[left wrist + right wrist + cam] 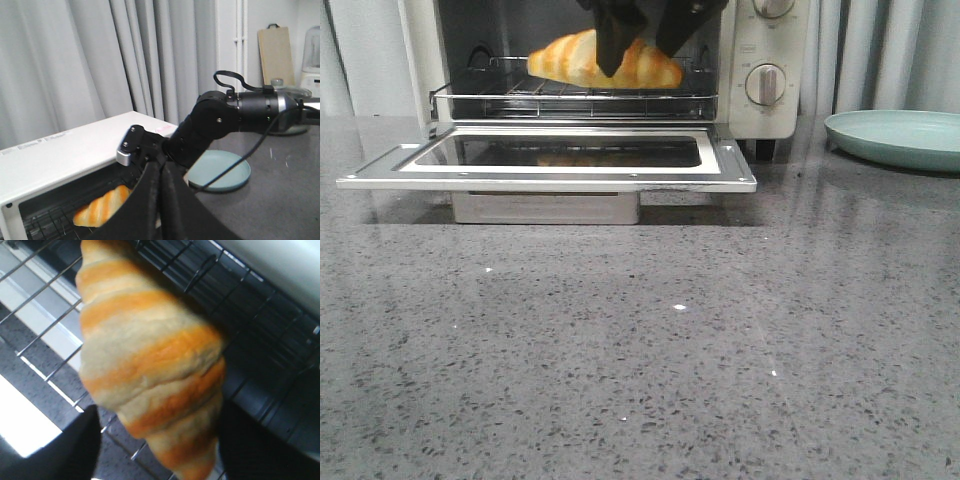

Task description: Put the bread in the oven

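Bread (605, 62), a glossy golden-orange croissant with pale cream stripes and tapered ends, is sitting inside the cream-white boxy toaster oven (765, 75), at or just above its metal wire rack (570, 92). The right gripper (638, 52) has its black fingers (612, 50) closed around the croissant's middle. Releasing too high risks it rolling forward onto the open glass door (550, 165). The left gripper (161, 172) is hanging outside with fingers together, holding nothing.
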